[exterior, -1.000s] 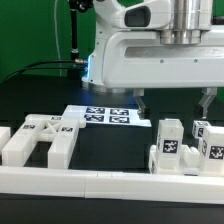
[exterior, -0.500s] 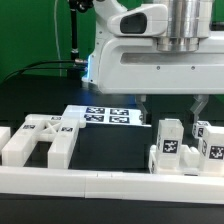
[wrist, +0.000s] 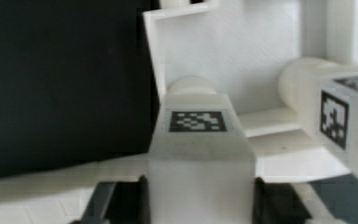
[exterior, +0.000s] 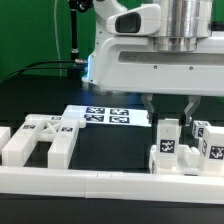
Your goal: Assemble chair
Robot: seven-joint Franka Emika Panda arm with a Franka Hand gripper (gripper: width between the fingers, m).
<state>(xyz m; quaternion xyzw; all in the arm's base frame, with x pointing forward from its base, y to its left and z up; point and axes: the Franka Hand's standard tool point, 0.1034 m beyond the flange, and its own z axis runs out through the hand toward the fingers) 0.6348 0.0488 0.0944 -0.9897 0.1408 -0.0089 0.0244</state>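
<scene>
Screwing-in step: the gripper (exterior: 170, 108) sat over a white chair leg (exterior: 168, 142), fingers (exterior: 149, 103) either side. They pinched it. Next, it needed letting go.

A black table (exterior: 105, 150) carries the marker board (exterior: 100, 116) at centre frame. A plain white bar (exterior: 90, 184) spans the lower edge. A green backdrop (exterior: 30, 30) fills the upper left, crossed by what seems a cable (exterior: 75, 40).

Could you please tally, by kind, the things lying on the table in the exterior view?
Tagged chair pieces: 4 that I can tell apart, namely the frame at left, the notched block, the upright leg and the piece beside it
Marker board: 1
Plain white bar: 1
Total: 6
</scene>
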